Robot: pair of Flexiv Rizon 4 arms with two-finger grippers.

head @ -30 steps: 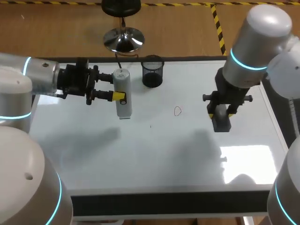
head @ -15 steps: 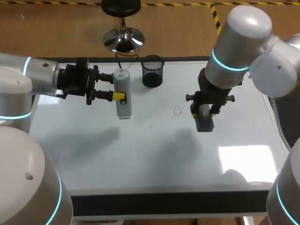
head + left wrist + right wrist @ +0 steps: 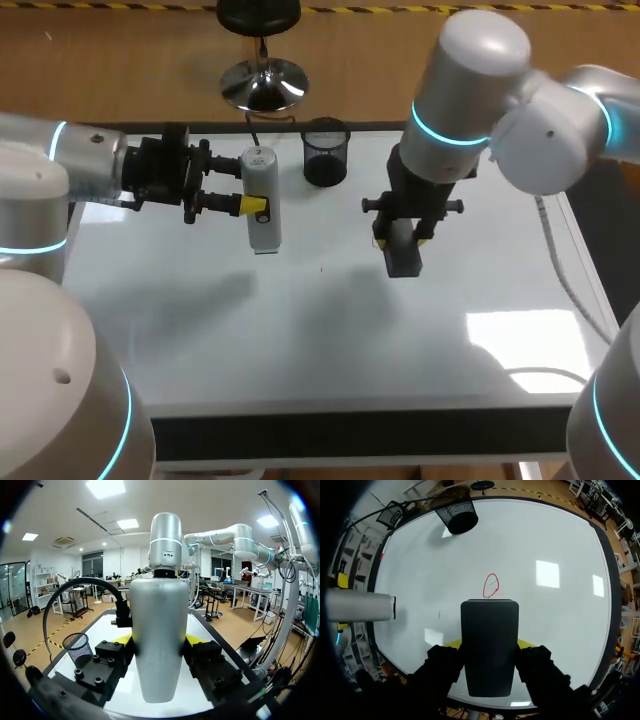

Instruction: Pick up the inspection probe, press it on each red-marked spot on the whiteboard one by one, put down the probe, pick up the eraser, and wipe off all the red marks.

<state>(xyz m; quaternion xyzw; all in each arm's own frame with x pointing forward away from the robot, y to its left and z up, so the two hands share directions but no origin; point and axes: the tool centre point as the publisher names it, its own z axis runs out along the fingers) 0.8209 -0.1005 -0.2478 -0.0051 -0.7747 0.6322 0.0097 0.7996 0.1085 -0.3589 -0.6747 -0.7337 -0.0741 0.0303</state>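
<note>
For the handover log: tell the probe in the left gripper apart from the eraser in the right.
The probe is a pale, rounded cylinder; the eraser is a black, flat-faced block. The eraser is close by the red mark; the probe is off near the mesh cup. Shared: the left gripper clamps one, the right gripper the other.

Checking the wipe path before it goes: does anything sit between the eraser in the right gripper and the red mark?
Nothing visible does. The eraser, held in the right gripper, is just short of the red mark, with only bare whiteboard between. The probe and mesh cup are well off to the side.
</note>
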